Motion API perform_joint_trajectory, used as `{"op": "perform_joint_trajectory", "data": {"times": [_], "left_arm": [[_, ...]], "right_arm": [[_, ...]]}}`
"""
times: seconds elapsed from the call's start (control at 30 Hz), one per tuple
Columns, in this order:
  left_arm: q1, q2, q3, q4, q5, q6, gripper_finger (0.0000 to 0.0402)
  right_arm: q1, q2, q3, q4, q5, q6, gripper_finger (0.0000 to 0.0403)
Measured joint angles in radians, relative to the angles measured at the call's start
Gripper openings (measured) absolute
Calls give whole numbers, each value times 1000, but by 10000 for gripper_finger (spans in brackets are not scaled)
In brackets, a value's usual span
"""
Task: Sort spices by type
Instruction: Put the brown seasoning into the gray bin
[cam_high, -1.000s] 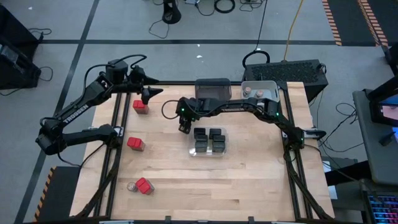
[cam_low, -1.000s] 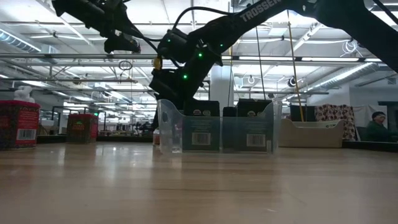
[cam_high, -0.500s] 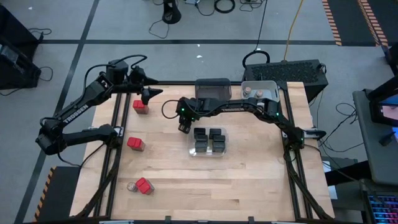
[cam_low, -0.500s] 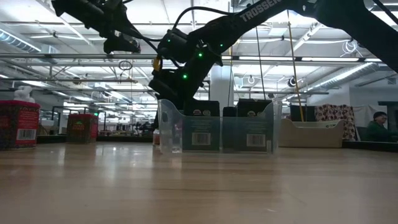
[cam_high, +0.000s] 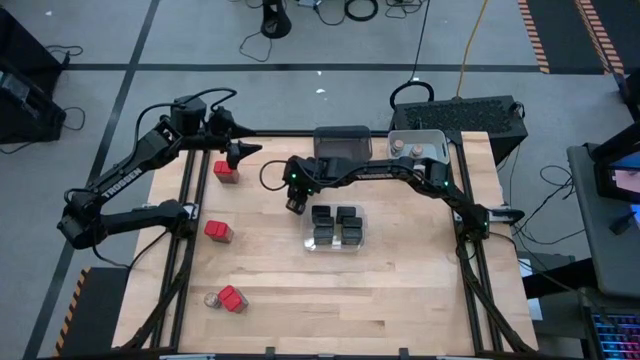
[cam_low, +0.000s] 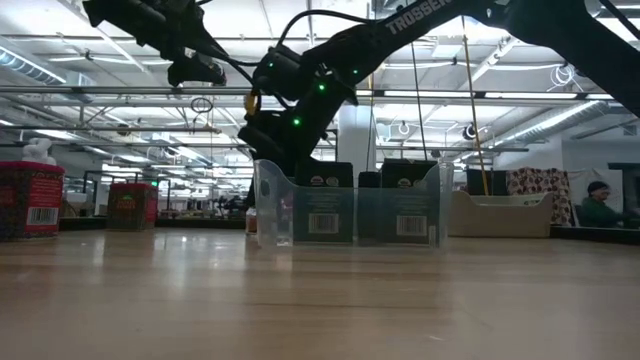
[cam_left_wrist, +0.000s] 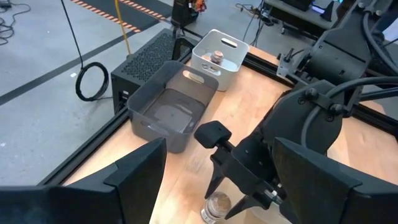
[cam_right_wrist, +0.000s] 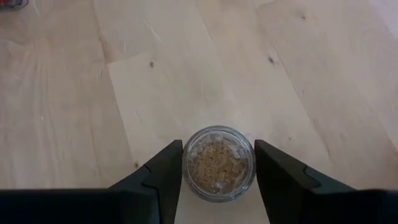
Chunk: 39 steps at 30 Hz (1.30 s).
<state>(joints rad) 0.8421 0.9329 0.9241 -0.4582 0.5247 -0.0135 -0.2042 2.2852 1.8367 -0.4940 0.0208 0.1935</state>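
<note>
A small round jar of tan spice (cam_right_wrist: 219, 163) stands on the bare wood left of the clear bin (cam_high: 336, 247), which holds several black boxes (cam_high: 322, 216). My right gripper (cam_right_wrist: 219, 177) reaches across the table and is shut on this jar, also seen in the left wrist view (cam_left_wrist: 217, 205). Red-topped boxes (cam_high: 226, 172) (cam_high: 218, 232) (cam_high: 232, 299) stand along the table's left side, the nearest one with another jar (cam_high: 211, 299) beside it. My left gripper (cam_high: 243, 150) hovers open above the far left, holding nothing. My right gripper has the jar's round wall (cam_right_wrist: 186, 165) pinched between its two fingers (cam_right_wrist: 163, 174), one on each opposite side. The fingers come from above, slanting down. The jar stands upright with its bottom on the table.
A dark grey bin (cam_high: 343, 142) and a light grey bin (cam_high: 417, 147) with two jars stand at the far edge. The near middle and near right of the table are bare wood.
</note>
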Motion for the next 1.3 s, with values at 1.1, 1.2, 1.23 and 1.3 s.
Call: {"op": "perform_joint_trajectory", "data": {"times": [1.1, 1.2, 1.23, 1.3], "left_arm": [[0, 0, 0, 89, -4, -60, 299], [0, 0, 0, 88, -11, -77, 299], [0, 0, 0, 92, -19, -81, 299], [0, 4, 0, 103, -35, -86, 299]], "right_arm": [[-209, -533, -220, -298, 59, -46, 161], [-263, -723, -433, -278, 131, 10, 161], [-282, -786, -497, -275, 161, 28, 161], [-320, -892, -609, -277, 207, 67, 161]]}}
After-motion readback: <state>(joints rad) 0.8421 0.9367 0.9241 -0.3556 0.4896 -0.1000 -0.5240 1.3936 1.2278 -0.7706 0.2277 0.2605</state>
